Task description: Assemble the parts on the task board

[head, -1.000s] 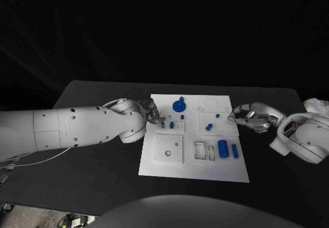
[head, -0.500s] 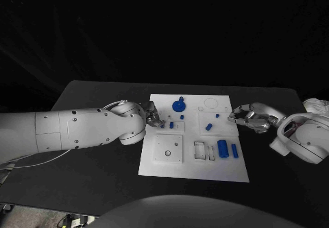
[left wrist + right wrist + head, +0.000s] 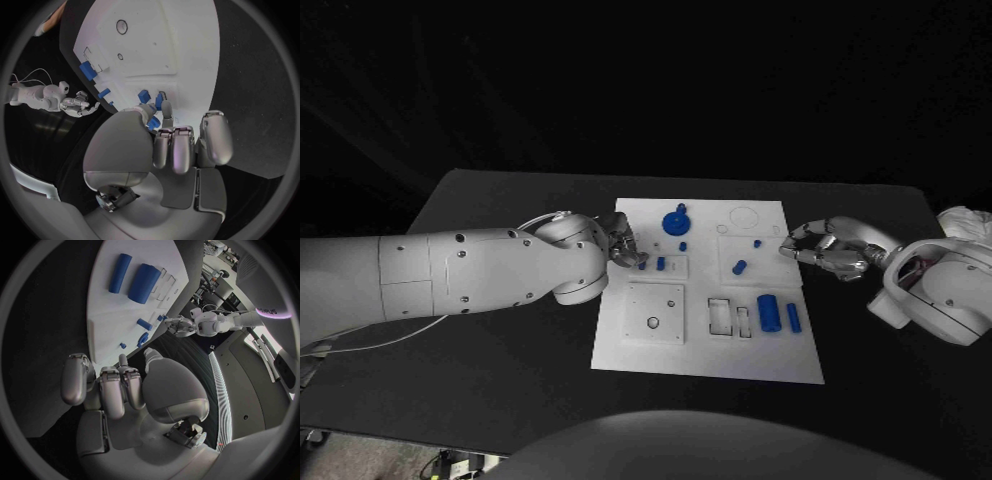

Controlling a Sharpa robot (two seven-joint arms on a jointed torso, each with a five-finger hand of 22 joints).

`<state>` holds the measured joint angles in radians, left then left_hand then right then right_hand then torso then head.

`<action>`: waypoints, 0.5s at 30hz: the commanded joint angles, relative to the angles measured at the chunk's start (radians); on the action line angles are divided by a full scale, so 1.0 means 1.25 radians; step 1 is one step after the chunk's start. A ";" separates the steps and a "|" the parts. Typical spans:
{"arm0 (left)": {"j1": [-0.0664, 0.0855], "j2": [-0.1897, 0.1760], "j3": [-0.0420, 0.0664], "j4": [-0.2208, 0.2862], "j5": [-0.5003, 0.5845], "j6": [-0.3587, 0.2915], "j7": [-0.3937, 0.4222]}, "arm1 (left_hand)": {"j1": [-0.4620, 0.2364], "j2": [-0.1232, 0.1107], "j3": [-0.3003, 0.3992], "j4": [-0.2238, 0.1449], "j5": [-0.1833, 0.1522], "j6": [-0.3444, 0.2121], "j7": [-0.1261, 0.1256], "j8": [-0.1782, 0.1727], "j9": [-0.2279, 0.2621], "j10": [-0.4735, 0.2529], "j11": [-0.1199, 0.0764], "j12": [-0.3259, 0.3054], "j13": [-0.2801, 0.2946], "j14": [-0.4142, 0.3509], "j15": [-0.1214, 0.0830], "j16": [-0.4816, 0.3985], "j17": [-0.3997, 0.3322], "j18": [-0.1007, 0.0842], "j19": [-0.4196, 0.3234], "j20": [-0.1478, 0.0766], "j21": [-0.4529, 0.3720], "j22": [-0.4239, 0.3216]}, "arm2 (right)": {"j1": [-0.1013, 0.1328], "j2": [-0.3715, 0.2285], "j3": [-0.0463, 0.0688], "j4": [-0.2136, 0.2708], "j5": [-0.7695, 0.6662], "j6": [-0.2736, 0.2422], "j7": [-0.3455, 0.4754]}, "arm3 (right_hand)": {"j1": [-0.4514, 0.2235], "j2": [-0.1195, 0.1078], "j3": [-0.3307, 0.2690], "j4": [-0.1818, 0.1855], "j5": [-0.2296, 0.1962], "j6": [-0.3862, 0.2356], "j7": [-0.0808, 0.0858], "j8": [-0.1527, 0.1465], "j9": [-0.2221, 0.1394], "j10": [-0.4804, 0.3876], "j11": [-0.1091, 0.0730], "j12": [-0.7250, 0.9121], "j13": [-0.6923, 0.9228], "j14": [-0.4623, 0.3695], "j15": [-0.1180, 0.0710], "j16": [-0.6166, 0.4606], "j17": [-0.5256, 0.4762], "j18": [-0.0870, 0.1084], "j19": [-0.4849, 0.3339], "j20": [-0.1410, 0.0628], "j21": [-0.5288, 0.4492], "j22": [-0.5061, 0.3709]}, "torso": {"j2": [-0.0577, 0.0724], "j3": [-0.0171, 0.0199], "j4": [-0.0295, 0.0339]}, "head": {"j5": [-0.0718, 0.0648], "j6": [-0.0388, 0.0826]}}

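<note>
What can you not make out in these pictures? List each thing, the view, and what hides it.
1. Whether the left hand holds the small blue part at its fingertips: left wrist view, the fingers cover it.
2. The small holes in the task board: head view, too small to read.

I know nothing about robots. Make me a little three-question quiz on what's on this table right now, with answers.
1. True or false: the left hand is over the board.
2. Which lies closest to the board's right edge? A) the gear B) the thin rod C) the thick cylinder
3. Fill in: the right hand sits at the board's ___ edge.

Key: 1 true; 2 B; 3 right.
</note>
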<state>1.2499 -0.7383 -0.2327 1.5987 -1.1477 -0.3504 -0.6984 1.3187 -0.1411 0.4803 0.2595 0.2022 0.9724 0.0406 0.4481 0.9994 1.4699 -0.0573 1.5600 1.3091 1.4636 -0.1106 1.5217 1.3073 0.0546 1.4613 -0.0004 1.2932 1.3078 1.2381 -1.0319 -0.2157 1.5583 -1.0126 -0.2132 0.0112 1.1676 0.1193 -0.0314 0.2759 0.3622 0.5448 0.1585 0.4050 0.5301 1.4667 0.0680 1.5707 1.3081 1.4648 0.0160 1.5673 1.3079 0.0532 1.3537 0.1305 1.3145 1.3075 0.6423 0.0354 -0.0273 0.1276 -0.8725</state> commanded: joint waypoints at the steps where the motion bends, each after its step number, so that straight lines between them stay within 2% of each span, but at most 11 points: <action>1: -0.001 0.005 0.000 -0.003 -0.019 0.011 -0.076 | 0.007 0.000 0.025 -0.019 0.005 0.032 -0.031 0.003 0.001 0.074 -0.009 -0.003 0.202 0.079 -0.005 -0.003 0.188 0.010 -0.001 -0.003 -0.002 0.067 | -0.001 -0.001 0.000 0.001 -0.002 0.003 0.008 | 0.007 0.000 0.000 -0.005 0.006 -0.006 0.002 -0.003 -0.001 0.083 0.006 0.000 0.210 0.085 0.004 0.003 0.210 0.016 -0.004 0.001 -0.004 0.131 | 0.000 0.0000 -0.0003 | 0.001 0.000; 15: -0.008 0.012 0.000 -0.014 -0.021 0.032 -0.082 | 0.007 0.000 0.027 -0.018 0.005 0.032 -0.031 0.004 0.001 0.074 -0.009 -0.004 0.201 0.078 -0.005 -0.005 0.187 0.010 -0.001 -0.003 -0.003 0.066 | -0.001 -0.001 0.000 0.001 -0.002 0.007 0.006 | 0.008 -0.001 0.000 -0.004 0.007 -0.006 0.002 -0.002 -0.001 0.083 0.006 0.000 0.210 0.085 0.004 0.003 0.210 0.016 -0.005 0.001 -0.005 0.131 | 0.000 0.0002 0.0001 | 0.002 0.000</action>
<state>1.2417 -0.7264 -0.2317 1.5816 -1.1669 -0.3389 -0.6985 1.3153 -0.1445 0.4837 0.2614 0.2064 0.9725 0.0406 0.4492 1.0004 1.4698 -0.0573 1.5600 1.3091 1.4636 -0.1106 1.5217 1.3081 0.0546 1.4613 -0.0004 1.2933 1.3077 1.2371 -1.0328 -0.2157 1.5584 -1.0124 -0.2129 0.0115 1.1675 0.1193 -0.0314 0.2759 0.3680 0.5448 0.1586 0.4050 0.5301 1.4667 0.0680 1.5707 1.3080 1.4648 0.0160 1.5673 1.3077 0.0532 1.3537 0.1305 1.3146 1.3080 0.6423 0.0354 -0.0273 0.1288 -0.8725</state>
